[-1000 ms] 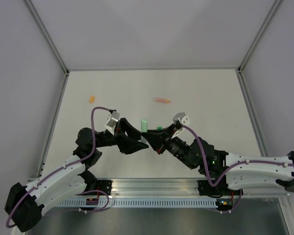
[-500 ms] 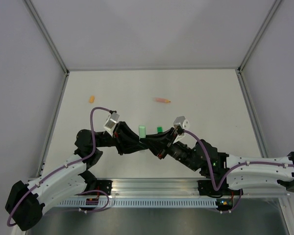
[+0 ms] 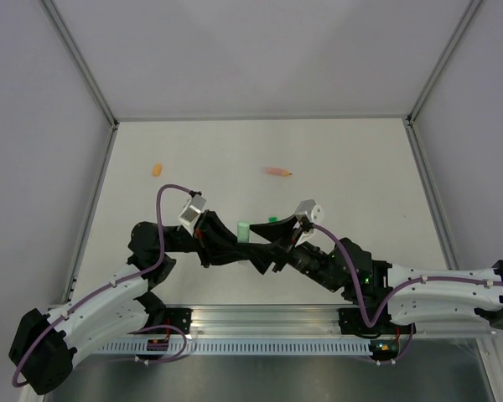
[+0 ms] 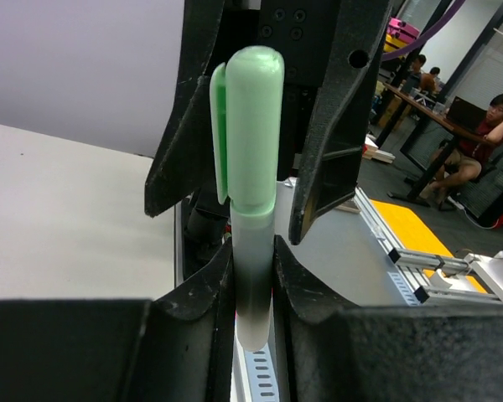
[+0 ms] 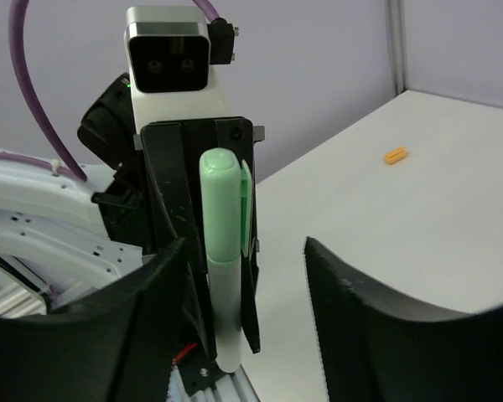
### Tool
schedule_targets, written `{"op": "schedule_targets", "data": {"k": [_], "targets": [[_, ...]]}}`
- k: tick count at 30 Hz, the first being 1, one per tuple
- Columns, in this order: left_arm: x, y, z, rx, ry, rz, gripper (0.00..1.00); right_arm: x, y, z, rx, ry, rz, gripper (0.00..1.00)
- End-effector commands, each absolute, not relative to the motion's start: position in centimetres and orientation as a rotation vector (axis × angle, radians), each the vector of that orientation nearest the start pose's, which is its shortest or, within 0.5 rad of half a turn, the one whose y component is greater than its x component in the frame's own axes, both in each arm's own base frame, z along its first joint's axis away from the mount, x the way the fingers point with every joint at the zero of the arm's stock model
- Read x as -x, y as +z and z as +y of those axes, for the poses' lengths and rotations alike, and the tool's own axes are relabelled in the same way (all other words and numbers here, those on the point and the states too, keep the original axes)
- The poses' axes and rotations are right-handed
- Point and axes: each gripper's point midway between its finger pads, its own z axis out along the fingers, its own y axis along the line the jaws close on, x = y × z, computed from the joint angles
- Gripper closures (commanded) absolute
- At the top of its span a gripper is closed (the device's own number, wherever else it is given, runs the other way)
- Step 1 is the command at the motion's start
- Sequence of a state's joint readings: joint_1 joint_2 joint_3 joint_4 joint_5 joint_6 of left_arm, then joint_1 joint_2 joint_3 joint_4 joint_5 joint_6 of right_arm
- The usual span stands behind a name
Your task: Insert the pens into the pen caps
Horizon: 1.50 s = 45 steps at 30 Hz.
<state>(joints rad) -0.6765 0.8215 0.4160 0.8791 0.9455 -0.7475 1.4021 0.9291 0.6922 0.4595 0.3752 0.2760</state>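
Right wrist: right gripper (image 5: 245,255) released mint pen (image 5: 220,219).

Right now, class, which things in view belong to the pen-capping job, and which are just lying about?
Job: mint green pen with its mint green cap on; salmon orange pen; orange cap; small bright green piece, probably a cap.
Not the job: purple cable; seated person in the background.

No legible txt, labels, brands or nos. in any view.
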Motion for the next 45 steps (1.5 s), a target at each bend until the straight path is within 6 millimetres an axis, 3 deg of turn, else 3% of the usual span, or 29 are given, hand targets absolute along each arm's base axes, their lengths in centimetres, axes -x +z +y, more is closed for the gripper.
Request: {"op": "schedule_targets", "data": {"k": [1,4,18,25,35,36,38,42,45], "targets": [[-7.6,31.2,-26.9,-0.993,-1.692,1.123,0.98,-11.4,35.5,34.2,0.475,1.14,1.361,0.33],[-7.4,31.2,-26.9,-0.996,-1.692,1.121,0.98,-11.4,36.0,34.1,0.484,1.131,1.373,0.27],[-7.3,30.6,-26.8,-1.006,-1.696,1.13,0.98,-11.7,39.7,34.6,0.523,1.074,1.352,0.25],[-7.2,30.6,-26.9,-1.012,-1.695,1.127,0.98,-12.9,40.5,35.1,0.533,0.984,1.362,0.32],[-7.1,30.8,-26.8,-1.014,-1.697,1.107,0.98,-12.5,38.6,35.9,0.566,0.999,1.409,0.6],[-7.1,30.9,-26.8,-1.011,-1.698,1.104,0.98,-12.3,38.3,35.9,0.568,1.006,1.415,0.67],[-7.1,31.1,-26.8,-1.007,-1.708,1.099,0.98,-11.8,37.1,36.0,0.593,1.027,1.427,0.74],[-7.2,32.2,-26.7,-0.981,-1.705,1.069,0.98,-11.4,34.0,35.9,0.631,1.023,1.483,1.0],[-7.4,33.3,-26.8,-0.971,-1.703,1.049,0.98,-11.0,32.3,35.8,0.668,1.019,1.517,1.0]]}}
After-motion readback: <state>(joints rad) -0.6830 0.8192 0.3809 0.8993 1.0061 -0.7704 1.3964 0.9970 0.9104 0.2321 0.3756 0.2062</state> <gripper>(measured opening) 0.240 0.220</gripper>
